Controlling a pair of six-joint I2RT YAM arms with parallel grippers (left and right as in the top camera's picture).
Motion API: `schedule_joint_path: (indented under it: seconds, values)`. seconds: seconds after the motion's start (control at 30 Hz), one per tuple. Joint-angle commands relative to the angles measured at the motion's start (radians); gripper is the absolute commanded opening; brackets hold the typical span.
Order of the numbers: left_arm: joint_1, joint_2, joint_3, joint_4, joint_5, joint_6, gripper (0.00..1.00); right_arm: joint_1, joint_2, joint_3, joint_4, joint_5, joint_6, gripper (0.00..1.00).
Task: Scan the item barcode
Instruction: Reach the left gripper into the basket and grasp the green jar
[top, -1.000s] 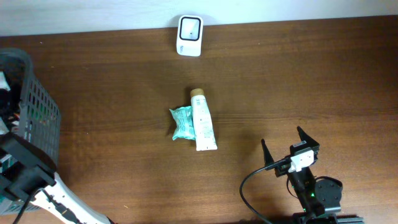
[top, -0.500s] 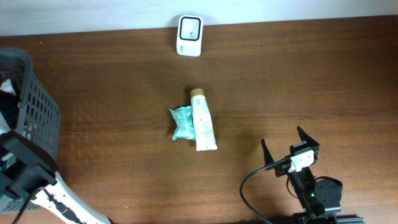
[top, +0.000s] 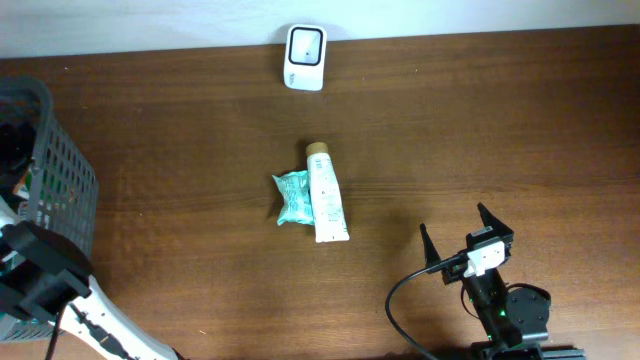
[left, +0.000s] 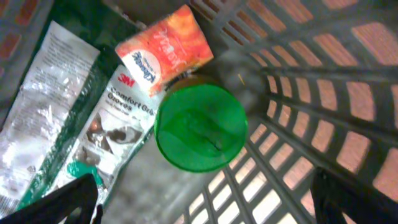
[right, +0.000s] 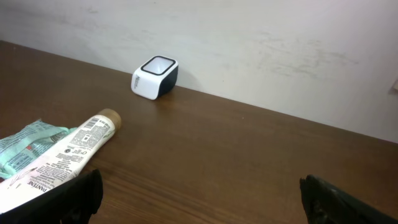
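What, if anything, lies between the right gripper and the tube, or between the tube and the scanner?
Nothing visible does. Only bare table separates the open right gripper from the tube, and the tube from the scanner. The teal packet lies beside the tube on its far side, off both paths.

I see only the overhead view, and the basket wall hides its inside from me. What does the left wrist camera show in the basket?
Observer: A green round lid sits in the basket.
Operator: What is near it?
Observer: An orange packet lies at its upper edge.
Operator: Does the left claw hold something?
Observer: No. The left claw is open and its fingers stand wide apart, gripping nothing.
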Motion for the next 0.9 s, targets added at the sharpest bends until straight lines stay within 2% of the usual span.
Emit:
schedule_joint_path:
  seconds: [0.0,0.1,0.3,0.43,0.57,0.7,0.87]
  values:
    - [-0.007,0.017,-0.089,0.029,-0.041,0.043,1.0,0.006,-0.009,-0.005,-0.003,-0.002,0.003,0.98]
    - [-0.006,0.018,-0.16,0.084,-0.072,0.043,0.99,0.006,-0.009,-0.005,-0.003,-0.002,0.003,0.98]
    - [-0.006,0.018,-0.189,0.14,-0.078,0.042,0.84,0.006,-0.009,-0.005,-0.003,-0.002,0.003,0.98]
    - [-0.006,0.035,-0.189,0.151,-0.078,0.042,0.84,0.006,-0.009,-0.005,-0.003,-0.001,0.003,0.98]
    - [-0.007,0.066,-0.189,0.15,-0.077,0.042,0.74,0.006,-0.009,-0.005,-0.003,-0.002,0.003,0.98]
    - [-0.006,0.066,-0.189,0.15,-0.077,0.042,0.56,0.006,-0.009,-0.005,-0.003,-0.002,0.003,0.98]
    - [-0.007,0.056,-0.15,0.111,-0.077,0.027,0.51,0.006,-0.009,-0.005,-0.003,-0.002,0.003,0.98]
